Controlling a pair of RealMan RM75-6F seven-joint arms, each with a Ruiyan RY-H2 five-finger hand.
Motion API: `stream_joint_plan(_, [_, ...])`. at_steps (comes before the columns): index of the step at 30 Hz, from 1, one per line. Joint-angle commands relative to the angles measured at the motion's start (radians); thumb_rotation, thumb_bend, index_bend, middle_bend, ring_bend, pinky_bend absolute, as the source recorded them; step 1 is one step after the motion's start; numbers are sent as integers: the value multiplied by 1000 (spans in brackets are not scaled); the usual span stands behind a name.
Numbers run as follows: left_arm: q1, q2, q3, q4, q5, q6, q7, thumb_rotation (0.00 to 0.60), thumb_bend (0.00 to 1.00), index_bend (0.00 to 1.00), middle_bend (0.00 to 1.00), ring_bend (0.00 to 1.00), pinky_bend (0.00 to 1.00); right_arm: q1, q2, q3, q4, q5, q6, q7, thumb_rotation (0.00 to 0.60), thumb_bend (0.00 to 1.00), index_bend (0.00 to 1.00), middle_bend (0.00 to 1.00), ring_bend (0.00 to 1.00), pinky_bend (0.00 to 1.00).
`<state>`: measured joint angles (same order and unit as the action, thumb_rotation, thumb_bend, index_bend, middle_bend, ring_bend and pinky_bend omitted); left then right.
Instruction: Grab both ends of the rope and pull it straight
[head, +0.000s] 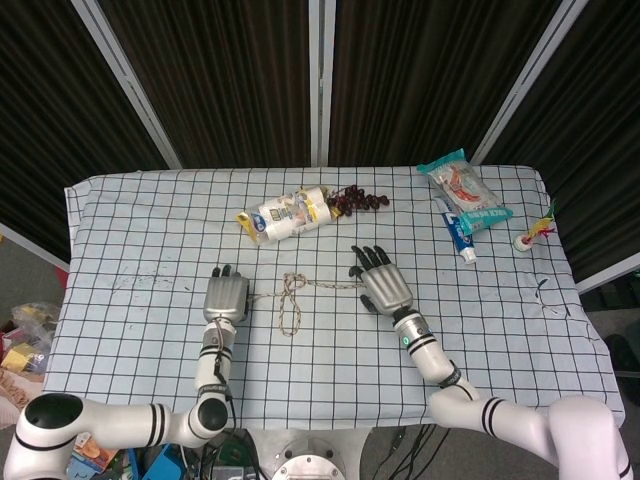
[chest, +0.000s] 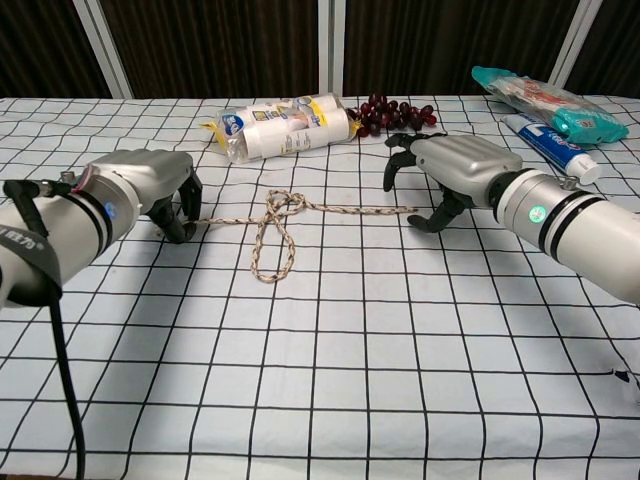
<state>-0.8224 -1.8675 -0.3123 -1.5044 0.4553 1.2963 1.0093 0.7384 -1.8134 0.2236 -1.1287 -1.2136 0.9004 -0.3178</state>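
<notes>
Rope, light, limp, loosely knotted, lay between the hands: left hand curled onto its near end, apparently gripping it, right hand spread empty just over the far end, judged the spot to pinch.

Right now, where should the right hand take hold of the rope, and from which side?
Take the rope at its free right tip, which lies straight and flat on the cloth, clear of the knot and loop. The right hand hovers open just above that tip, so coming down from above and pinching it looks best. The left hand holds the other end.
</notes>
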Motion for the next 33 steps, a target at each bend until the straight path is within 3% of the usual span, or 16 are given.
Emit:
stream_joint_plan(1, [-1, 1, 1, -2, -2, 0, -2, 600, 411, 568, 334, 113, 152, 9, -20, 3, 24, 10, -3, 3, 600, 313, 344, 0, 0, 0])
stream_joint_plan(14, [-3, 10, 5, -9, -23, 2, -7, 600, 410, 567, 334, 113, 150, 30, -80, 4, 117, 12, -6, 36, 600, 317, 421, 0, 0, 0])
stream_joint_plan(33, [-9, 24, 8, -13, -42, -1, -14, 600, 410, 567, 334, 113, 149, 34, -103, 2, 150, 17, 0, 40, 600, 319, 491, 12, 0, 0])
